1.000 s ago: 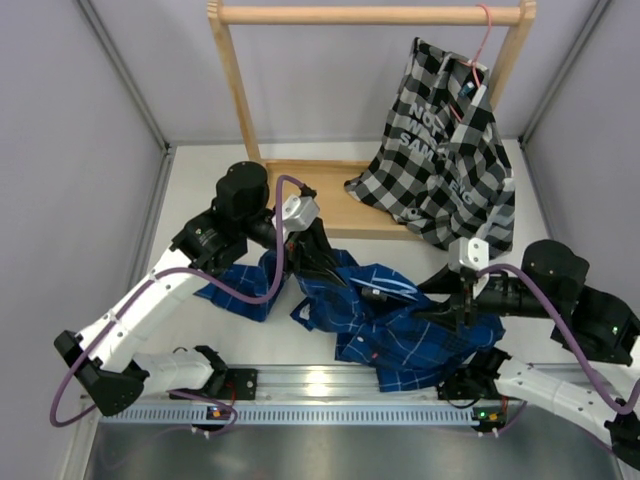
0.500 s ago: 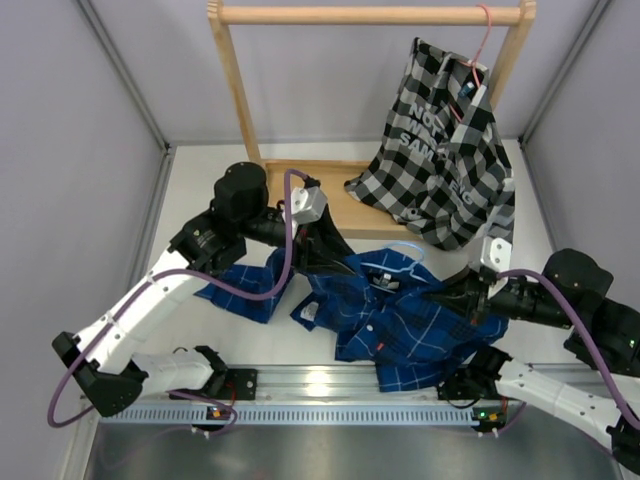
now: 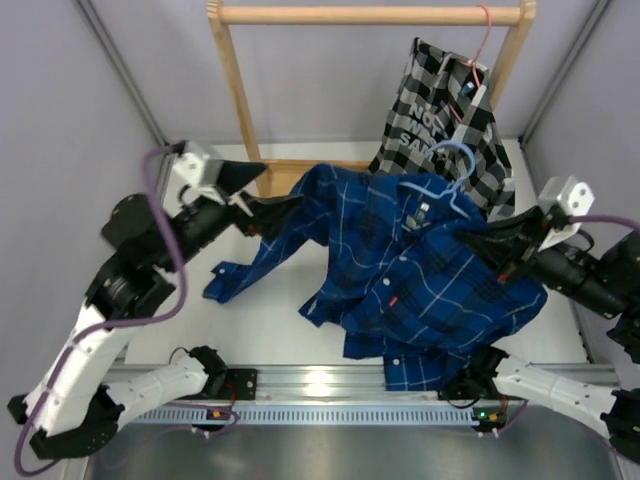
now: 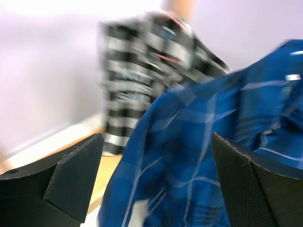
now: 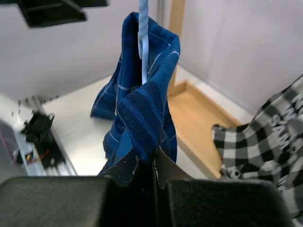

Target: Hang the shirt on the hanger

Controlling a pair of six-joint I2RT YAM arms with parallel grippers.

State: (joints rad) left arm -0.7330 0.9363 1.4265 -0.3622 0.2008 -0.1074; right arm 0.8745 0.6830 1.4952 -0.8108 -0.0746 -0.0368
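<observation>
Shirt [image 3: 420,270] has risen off the counter [image 3: 270,320], hanger [image 5: 144,52] inside; right end effector [image 5: 154,161] clamps its shoulder, left end effector [image 4: 156,142] gapes released. Draw left back, lift shirt toward the rack with right.

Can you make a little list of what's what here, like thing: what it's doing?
shirt: blue plaid, held up in the air
hanger: light blue, hook poking out at the collar
right gripper: shut on the shirt
left gripper: open, beside the shirt
rack: wooden, checked shirt hanging on it
</observation>
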